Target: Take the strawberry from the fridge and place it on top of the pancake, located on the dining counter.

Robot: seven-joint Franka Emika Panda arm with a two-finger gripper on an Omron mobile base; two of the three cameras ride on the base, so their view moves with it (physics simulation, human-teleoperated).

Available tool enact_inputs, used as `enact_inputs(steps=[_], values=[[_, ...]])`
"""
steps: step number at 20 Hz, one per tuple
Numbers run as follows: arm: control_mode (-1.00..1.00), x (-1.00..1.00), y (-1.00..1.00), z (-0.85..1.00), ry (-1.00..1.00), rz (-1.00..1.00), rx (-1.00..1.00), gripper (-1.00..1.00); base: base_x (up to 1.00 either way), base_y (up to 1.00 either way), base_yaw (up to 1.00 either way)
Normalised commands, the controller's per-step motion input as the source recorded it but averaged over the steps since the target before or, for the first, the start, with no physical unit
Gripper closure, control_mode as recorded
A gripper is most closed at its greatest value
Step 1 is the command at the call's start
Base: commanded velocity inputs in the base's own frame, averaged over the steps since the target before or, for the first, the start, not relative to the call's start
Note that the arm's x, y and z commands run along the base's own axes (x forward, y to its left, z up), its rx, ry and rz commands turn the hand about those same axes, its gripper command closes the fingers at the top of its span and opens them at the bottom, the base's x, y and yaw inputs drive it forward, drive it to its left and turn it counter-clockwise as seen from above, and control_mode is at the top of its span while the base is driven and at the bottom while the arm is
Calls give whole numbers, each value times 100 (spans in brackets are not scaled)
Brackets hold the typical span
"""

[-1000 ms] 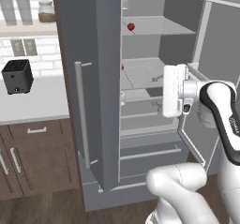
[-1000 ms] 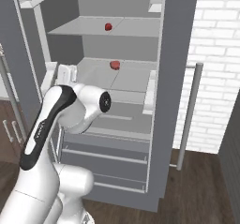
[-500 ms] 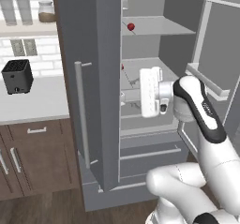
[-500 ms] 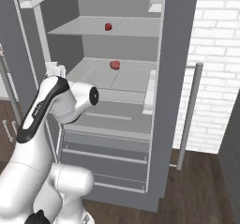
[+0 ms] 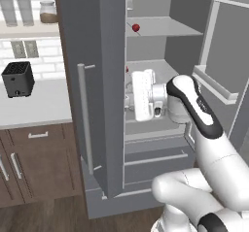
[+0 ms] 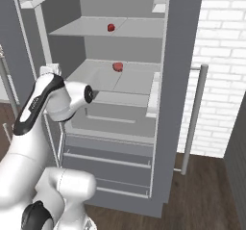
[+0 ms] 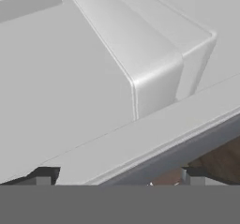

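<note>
The fridge [image 5: 92,46] stands open, its two doors swung wide to either side, pale grey shelves and two drawers showing within. On the upper shelf a small dark red fruit [image 6: 111,27] sits near the middle. On the shelf below lies the strawberry [image 6: 117,67], toward the far side of that shelf, bright red and resting alone on the pale surface; in the left base view only a sliver of it [image 5: 127,69] peeks out past the edge of the left door. The white arm reaches in from the near side, with its hand at the level of the lower shelf, in front of the shelf's near edge and well apart from the strawberry. The gripper [image 7: 117,177] has its two dark finger tips spread wide, one at the lower left [image 7: 43,176] and one at the lower right of the hand view, with nothing between them; it holds nothing. Just ahead of the tips the hand view shows pale grey fridge surfaces at close range. To the left of the fridge, a wall counter [image 5: 34,105] with brown cabinets carries a small black appliance [image 5: 18,79], and jars [image 5: 47,11] stand on a shelf above it.
</note>
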Motion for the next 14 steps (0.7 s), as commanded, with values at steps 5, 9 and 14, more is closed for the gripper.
enact_inputs(steps=[5,9,14], values=[[-100,0,44,-6,0,2,0,-100,0,0,0],[-100,0,44,-5,0,1,0,-100,0,0,0],[-100,0,45,-7,0,0,0,-100,0,0,0]])
